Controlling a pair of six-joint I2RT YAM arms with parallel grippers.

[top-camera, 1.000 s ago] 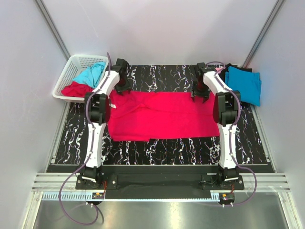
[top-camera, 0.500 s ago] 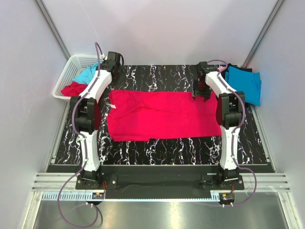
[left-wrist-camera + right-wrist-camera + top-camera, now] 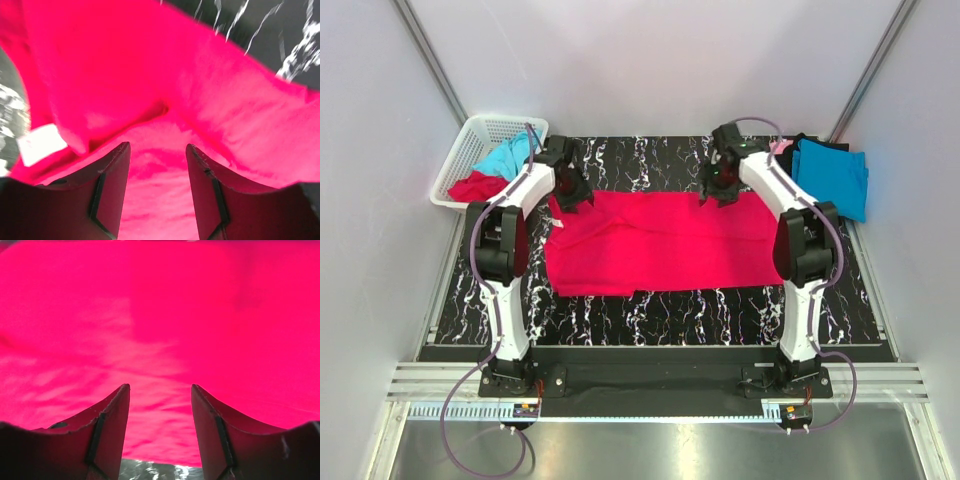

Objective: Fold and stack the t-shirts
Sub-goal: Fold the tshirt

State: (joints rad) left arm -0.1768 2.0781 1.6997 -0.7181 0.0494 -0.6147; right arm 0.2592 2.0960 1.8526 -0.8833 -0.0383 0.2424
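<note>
A crimson red t-shirt (image 3: 655, 243) lies spread flat across the middle of the black marbled table. My left gripper (image 3: 572, 194) is open over its far left corner; in the left wrist view its fingers (image 3: 116, 180) frame rumpled red cloth (image 3: 165, 90), with a white label (image 3: 41, 144) off to the left. My right gripper (image 3: 718, 192) is open over the shirt's far edge, right of centre; the right wrist view shows flat red cloth (image 3: 160, 315) between its fingers (image 3: 210, 425). A turquoise t-shirt (image 3: 832, 176) lies folded at the far right on black and pink cloth.
A white lattice basket (image 3: 480, 140) at the far left holds a turquoise shirt (image 3: 508, 156) and a red shirt (image 3: 475, 186). Grey walls close in the table on three sides. Bare marbled table (image 3: 670, 310) shows in front of the shirt.
My left gripper rose a little over the shirt's far left corner. My right gripper shifted left along the shirt's far edge.
</note>
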